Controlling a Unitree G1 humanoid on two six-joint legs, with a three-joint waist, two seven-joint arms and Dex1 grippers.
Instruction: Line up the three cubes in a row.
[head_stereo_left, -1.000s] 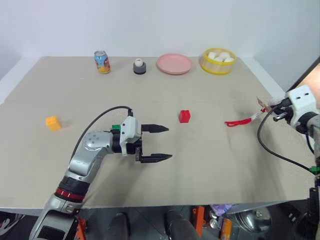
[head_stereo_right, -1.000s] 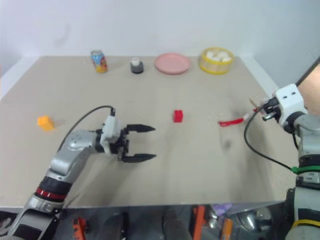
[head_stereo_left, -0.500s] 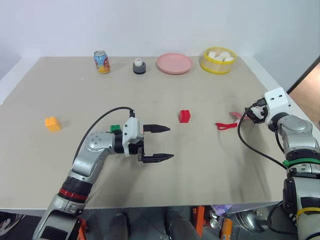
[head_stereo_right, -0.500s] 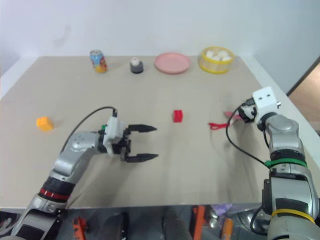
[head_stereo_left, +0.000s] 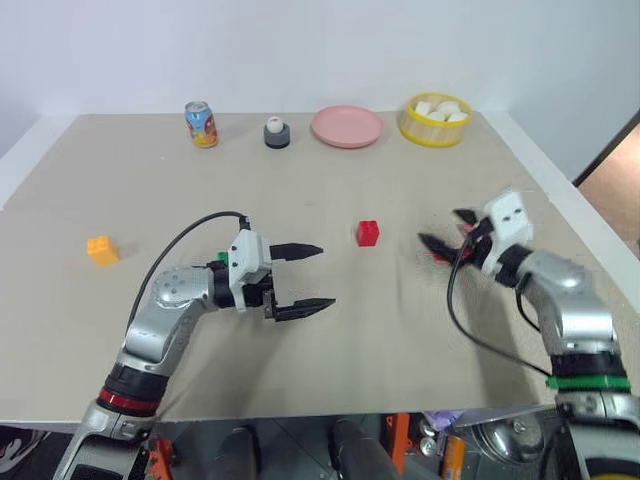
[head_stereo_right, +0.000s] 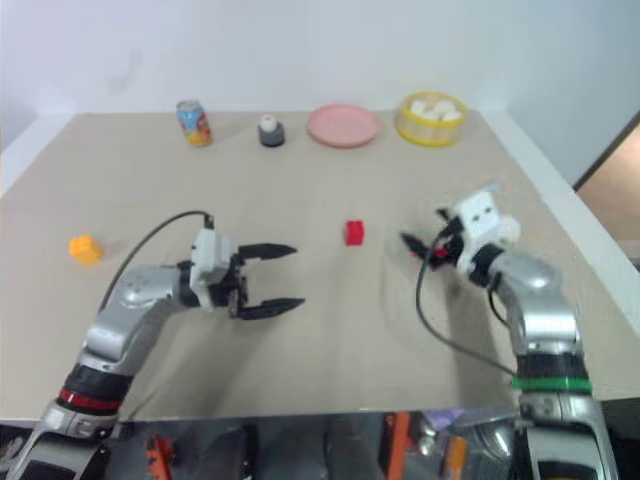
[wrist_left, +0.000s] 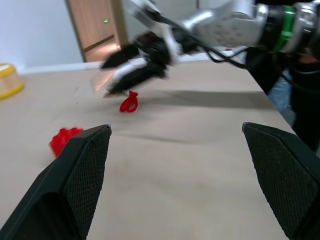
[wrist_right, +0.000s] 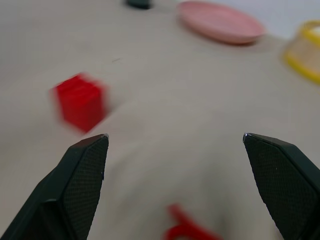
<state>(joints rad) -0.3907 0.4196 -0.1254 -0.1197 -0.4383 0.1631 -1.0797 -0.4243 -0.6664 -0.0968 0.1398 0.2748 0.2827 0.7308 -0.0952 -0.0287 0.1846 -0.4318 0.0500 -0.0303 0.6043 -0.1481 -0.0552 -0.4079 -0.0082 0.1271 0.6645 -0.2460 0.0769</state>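
Note:
The red cube (head_stereo_left: 367, 232) sits mid-table, also seen in the right wrist view (wrist_right: 79, 102) and the left wrist view (wrist_left: 64, 140). The orange-yellow cube (head_stereo_left: 101, 249) lies far left. A sliver of the green cube (head_stereo_left: 221, 257) peeks out behind my left wrist. My left gripper (head_stereo_left: 325, 275) hovers open, pointing right, left of and nearer than the red cube, with nothing between its fingers. My right gripper (head_stereo_left: 438, 226) is open to the right of the red cube, pointing toward it, just above a red strap (head_stereo_left: 440, 257) lying on the table.
Along the table's far edge stand a soda can (head_stereo_left: 203, 124), a small grey and white object (head_stereo_left: 276, 132), a pink plate (head_stereo_left: 347, 127) and a yellow bowl (head_stereo_left: 437, 120) of white pieces. The table's right edge (head_stereo_left: 560, 215) runs behind my right arm.
My right arm has swung in from the table's right edge toward the red cube, bringing the red strap with it, and its fingers have opened. The left gripper has stayed about where it was.

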